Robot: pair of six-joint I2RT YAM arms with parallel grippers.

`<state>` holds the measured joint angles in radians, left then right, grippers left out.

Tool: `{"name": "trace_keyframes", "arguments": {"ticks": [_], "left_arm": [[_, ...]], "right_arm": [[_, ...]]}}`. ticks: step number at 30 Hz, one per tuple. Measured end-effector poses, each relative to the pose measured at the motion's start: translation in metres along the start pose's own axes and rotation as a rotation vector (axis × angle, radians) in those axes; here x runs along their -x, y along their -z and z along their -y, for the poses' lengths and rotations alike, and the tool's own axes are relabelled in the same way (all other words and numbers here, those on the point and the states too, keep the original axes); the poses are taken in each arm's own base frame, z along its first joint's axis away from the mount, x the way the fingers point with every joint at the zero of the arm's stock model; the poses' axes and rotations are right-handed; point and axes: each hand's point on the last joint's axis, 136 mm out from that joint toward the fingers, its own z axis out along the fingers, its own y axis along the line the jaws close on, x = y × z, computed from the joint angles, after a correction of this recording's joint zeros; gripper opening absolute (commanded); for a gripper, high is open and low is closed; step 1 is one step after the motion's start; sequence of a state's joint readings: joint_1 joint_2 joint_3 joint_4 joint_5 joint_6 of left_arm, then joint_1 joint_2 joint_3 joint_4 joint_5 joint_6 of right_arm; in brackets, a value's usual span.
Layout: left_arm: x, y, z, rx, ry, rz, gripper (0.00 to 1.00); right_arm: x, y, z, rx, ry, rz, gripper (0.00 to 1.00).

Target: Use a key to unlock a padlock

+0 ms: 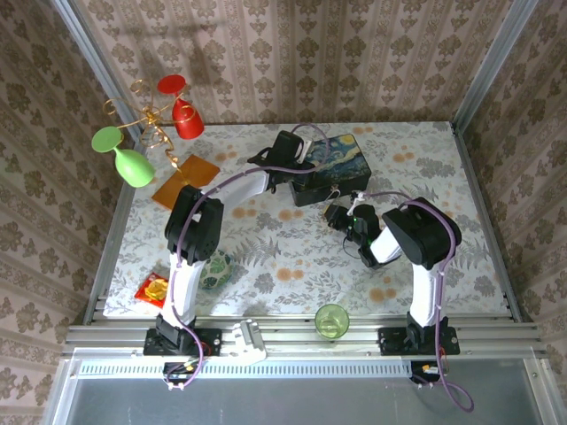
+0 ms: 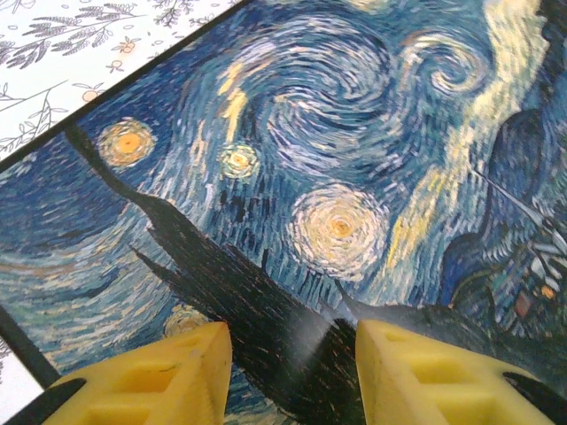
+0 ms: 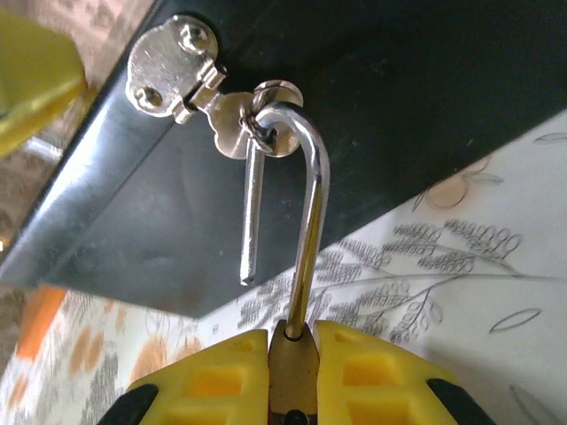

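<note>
My right gripper (image 3: 292, 354) is shut on the small brass padlock (image 3: 292, 376), its yellow fingers (image 3: 208, 376) pressing both sides of the body. The silver shackle (image 3: 310, 177) stands open. One leg ends free in the air and the curve hooks through the silver hasp (image 3: 177, 66) on the box's black front. From above, the right gripper (image 1: 341, 215) sits just in front of the starry-night box (image 1: 345, 159). My left gripper (image 1: 288, 149) hovers over the box's left end, and its wrist view has the jaws (image 2: 292, 354) open just above the painted lid (image 2: 310, 177).
A gold stand with a red glass (image 1: 186, 119) and a green glass (image 1: 133, 166) is at the back left, beside an orange tile (image 1: 186, 180). A green cup (image 1: 331, 320) stands at the front edge. A red snack packet (image 1: 152, 289) and a green patterned ball (image 1: 215, 270) lie front left.
</note>
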<state>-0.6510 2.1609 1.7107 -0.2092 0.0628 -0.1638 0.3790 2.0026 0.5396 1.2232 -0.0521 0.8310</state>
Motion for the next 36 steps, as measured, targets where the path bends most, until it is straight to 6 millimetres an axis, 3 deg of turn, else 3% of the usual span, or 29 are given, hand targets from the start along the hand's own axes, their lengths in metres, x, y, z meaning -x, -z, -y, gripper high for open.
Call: {"name": "trace_keyframes", "arguments": {"ticks": [15, 20, 26, 29, 33, 36], "left_arm": [[-0.003, -0.007, 0.017, 0.013, -0.149, 0.010, 0.40], [-0.004, -0.004, 0.014, 0.012, -0.152, 0.021, 0.43], [-0.011, 0.013, -0.001, 0.030, -0.105, -0.050, 0.50], [-0.012, 0.018, -0.001, 0.025, -0.080, -0.083, 0.56], [-0.004, 0.018, 0.025, -0.048, -0.087, -0.074, 0.56], [0.008, 0.004, 0.050, -0.091, -0.115, -0.044, 0.55]], "right_arm": [[0.037, -0.018, 0.021, -0.063, -0.104, 0.106, 0.00], [0.028, -0.014, 0.009, -0.077, -0.068, 0.064, 0.00], [-0.016, 0.003, -0.021, -0.053, -0.021, -0.035, 0.00], [-0.033, 0.009, -0.024, -0.050, 0.004, -0.068, 0.00], [-0.040, 0.015, -0.021, -0.045, 0.011, -0.073, 0.00], [-0.039, 0.011, -0.023, -0.013, -0.018, -0.038, 0.00]]}}
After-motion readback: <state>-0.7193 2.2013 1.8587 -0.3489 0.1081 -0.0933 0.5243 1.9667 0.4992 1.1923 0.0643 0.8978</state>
